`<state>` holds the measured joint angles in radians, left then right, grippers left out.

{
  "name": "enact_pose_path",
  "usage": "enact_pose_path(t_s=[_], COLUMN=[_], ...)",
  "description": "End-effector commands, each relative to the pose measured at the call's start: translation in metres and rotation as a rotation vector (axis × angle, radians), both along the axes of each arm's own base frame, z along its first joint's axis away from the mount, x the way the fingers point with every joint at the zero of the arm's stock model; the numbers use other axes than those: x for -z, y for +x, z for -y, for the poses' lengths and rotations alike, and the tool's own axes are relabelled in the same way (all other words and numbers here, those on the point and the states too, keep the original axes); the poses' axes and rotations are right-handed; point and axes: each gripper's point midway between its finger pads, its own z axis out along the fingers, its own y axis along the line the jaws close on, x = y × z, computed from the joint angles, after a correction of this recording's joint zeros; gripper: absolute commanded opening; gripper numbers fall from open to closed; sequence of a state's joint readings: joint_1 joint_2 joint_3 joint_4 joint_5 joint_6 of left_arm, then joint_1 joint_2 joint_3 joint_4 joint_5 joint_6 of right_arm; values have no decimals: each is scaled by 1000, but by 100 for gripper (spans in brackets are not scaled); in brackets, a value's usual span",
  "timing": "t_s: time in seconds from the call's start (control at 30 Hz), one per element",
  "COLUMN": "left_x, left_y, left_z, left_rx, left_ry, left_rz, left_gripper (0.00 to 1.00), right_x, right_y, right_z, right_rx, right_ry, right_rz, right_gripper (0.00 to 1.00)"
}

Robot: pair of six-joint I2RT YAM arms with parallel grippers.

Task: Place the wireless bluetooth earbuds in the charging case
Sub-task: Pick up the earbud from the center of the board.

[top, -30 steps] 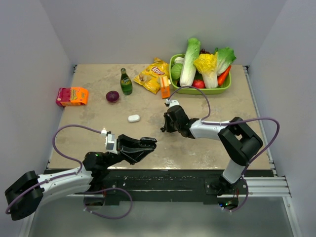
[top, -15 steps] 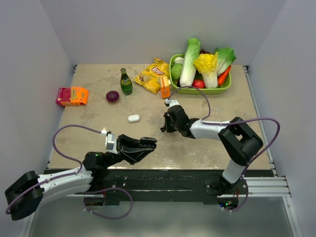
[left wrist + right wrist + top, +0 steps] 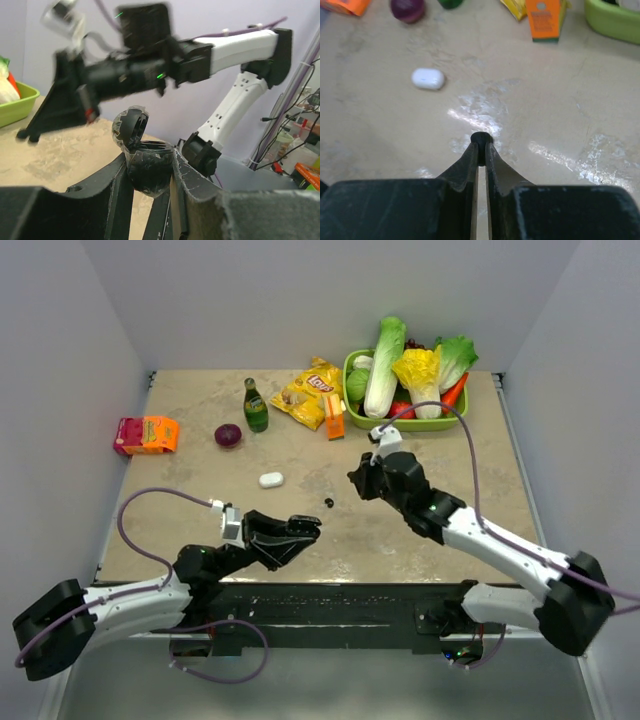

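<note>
My left gripper (image 3: 300, 530) is shut on the black charging case (image 3: 147, 175) and holds it above the near table edge with its lid (image 3: 131, 125) open. My right gripper (image 3: 353, 483) hangs above mid-table, jaws nearly together on a black earbud (image 3: 480, 138) pinched at its tips. A small black bud-like dot (image 3: 329, 502) lies on the table just left of that gripper. A closed white charging case (image 3: 270, 479) lies further left and also shows in the right wrist view (image 3: 427, 78). No white earbuds are in view.
At the back stand a green bottle (image 3: 255, 406), a purple onion (image 3: 228, 435), a chips bag (image 3: 310, 390), an orange carton (image 3: 334, 416) and a green basket (image 3: 405, 424) of vegetables. A red-orange box (image 3: 146, 434) sits at the far left.
My right arm has lifted off the table and swung right and back. A black dot now shows where its tips were. My left gripper has barely shifted.
</note>
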<state>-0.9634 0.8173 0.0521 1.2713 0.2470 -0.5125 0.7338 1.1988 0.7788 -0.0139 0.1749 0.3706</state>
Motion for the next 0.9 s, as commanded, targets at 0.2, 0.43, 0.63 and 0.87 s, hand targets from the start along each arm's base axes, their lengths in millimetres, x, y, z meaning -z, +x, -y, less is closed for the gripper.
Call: enact_pose_path(t_s=[0.2, 0.43, 0.63, 0.87], left_x=[-1, -32, -45, -51], left_y=[12, 14, 6, 0], left_z=[-17, -3, 9, 19], left_rx=[-85, -27, 92, 213], left_ry=[-48, -60, -35, 28], left_rz=[74, 137, 185, 206], left_gripper=[0, 0, 0, 0], right_x=[-143, -188, -185, -169], right_y=[-85, -135, -168, -181], right_z=[6, -1, -20, -31], right_rx=[-204, -476, -708, -772], right_ry=[94, 191, 187, 120], right_rz=[354, 505, 476, 436], right_gripper=[0, 0, 0, 0])
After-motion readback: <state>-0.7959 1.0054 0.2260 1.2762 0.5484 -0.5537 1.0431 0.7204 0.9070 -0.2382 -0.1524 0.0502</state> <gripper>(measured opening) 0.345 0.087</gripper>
